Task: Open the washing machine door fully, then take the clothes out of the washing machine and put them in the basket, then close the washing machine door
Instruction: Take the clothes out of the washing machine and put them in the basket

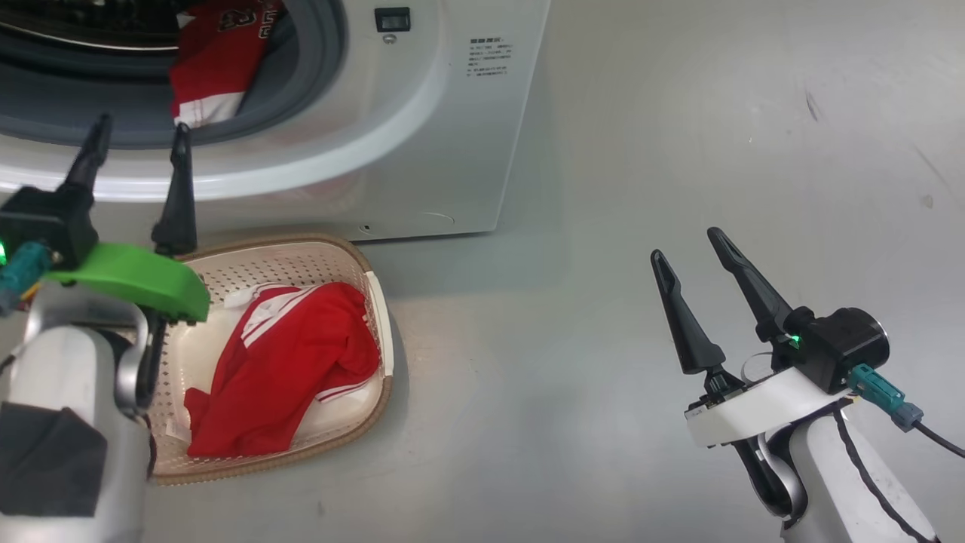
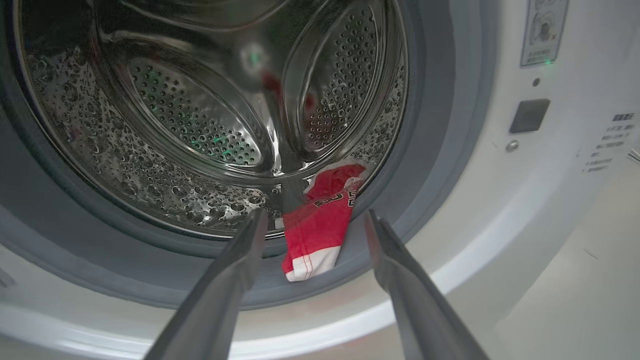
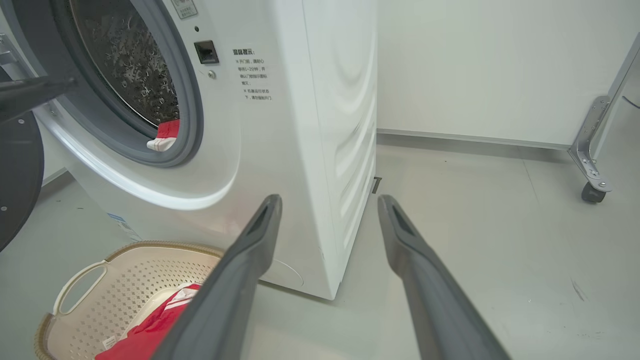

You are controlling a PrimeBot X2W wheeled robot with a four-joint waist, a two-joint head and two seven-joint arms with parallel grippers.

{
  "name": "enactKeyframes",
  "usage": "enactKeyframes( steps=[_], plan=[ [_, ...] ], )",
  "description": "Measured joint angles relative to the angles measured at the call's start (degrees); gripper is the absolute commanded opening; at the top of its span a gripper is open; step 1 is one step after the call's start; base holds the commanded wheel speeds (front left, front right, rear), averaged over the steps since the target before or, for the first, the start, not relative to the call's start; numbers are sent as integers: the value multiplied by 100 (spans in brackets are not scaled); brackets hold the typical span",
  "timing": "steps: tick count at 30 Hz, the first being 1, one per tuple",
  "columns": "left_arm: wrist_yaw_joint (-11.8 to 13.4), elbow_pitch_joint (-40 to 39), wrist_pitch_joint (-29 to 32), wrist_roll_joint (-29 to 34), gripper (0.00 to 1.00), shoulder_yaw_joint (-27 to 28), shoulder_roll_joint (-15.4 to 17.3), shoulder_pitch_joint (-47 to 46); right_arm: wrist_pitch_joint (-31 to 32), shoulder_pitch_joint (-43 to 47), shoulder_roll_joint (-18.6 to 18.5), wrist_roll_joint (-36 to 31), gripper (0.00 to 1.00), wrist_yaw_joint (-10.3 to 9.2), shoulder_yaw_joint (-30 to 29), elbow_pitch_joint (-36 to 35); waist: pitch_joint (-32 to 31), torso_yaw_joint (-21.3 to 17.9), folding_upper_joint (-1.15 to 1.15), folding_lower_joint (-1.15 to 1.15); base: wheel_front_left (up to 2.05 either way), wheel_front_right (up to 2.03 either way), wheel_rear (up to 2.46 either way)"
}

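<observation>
The washing machine (image 1: 422, 113) stands with its door (image 3: 17, 175) swung open at the left. A red garment with white stripes (image 2: 320, 225) hangs over the grey rubber ring (image 2: 435, 150) at the drum's lower edge, and it also shows in the head view as the red garment (image 1: 215, 60). My left gripper (image 2: 315, 215) is open just in front of it, one finger on each side, not touching. The cream basket (image 1: 381, 302) sits on the floor below the opening with red clothes (image 1: 294, 362) inside. My right gripper (image 1: 686, 245) is open and empty, well to the right over bare floor.
The steel drum (image 2: 200, 125) behind the garment looks empty. A metal frame leg with a caster wheel (image 3: 592, 190) stands at the far right near the wall. Grey floor lies to the right of the machine.
</observation>
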Motion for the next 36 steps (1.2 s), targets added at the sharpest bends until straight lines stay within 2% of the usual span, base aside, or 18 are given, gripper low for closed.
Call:
enactKeyframes(
  steps=[12,21,36],
  plan=[
    [-42,701,1143,-346,100,417,374,-1462,-1,-279,189,200,100,0,11,14,616,-637,0,0,0,0,0],
    [-76,1302,1813,-346,100,267,556,-2131,-1,-452,259,227,100,0,5,15,978,-1016,0,0,0,0,0],
    [-41,2106,2185,-315,100,301,755,-2850,-1,-567,300,237,100,0,-51,20,1305,-1274,0,0,0,0,0]
  ],
)
